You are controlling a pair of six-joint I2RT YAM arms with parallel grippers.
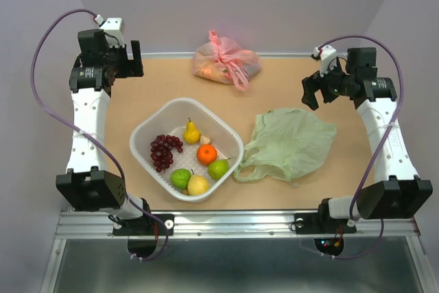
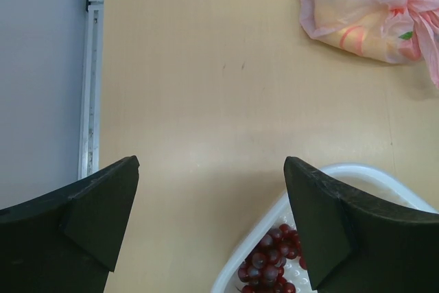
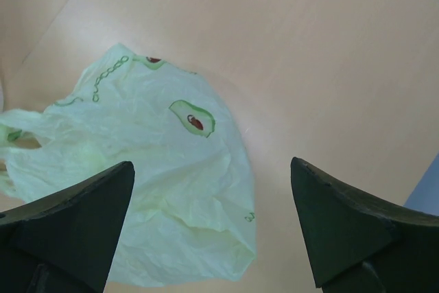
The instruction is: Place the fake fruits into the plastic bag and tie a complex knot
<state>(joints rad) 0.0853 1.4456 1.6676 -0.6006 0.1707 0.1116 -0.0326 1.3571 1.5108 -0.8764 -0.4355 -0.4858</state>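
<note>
At the far left of the worktop (image 1: 147, 94) the left gripper (image 1: 129, 61) is being held above bare board, well apart from any fruit, and its jaws are being shown wide open and empty in the left wrist view. Just right of it, the fake fruits (image 1: 198, 184) are all being carried in the white basket (image 1: 140, 138): the grape bunch (image 1: 163, 150) at its left side, the pear (image 1: 191, 132) toward the back, the orange (image 1: 206, 154) in the middle, and green and yellow round ones along the near edge. At the back centre a tied pink bag (image 1: 226, 62) is lying, and it is being taken as no part of the job. Right of the basket, just beside its rim, the plastic bag (image 1: 295, 142) is lying flat and crumpled, its handle loops (image 1: 249, 169) turned toward the basket; whether its mouth is parted at all cannot be told from these views. At the far right the right gripper (image 1: 313, 92) is being held above the bag's far side, jaws wide and empty. Nothing is judged to be bagged yet, so opening the bag is being read as the step in hand. It is probably best done by only the upper layer at a handle being pinched and lifted, so that the mouth is being presented toward the basket.
</note>
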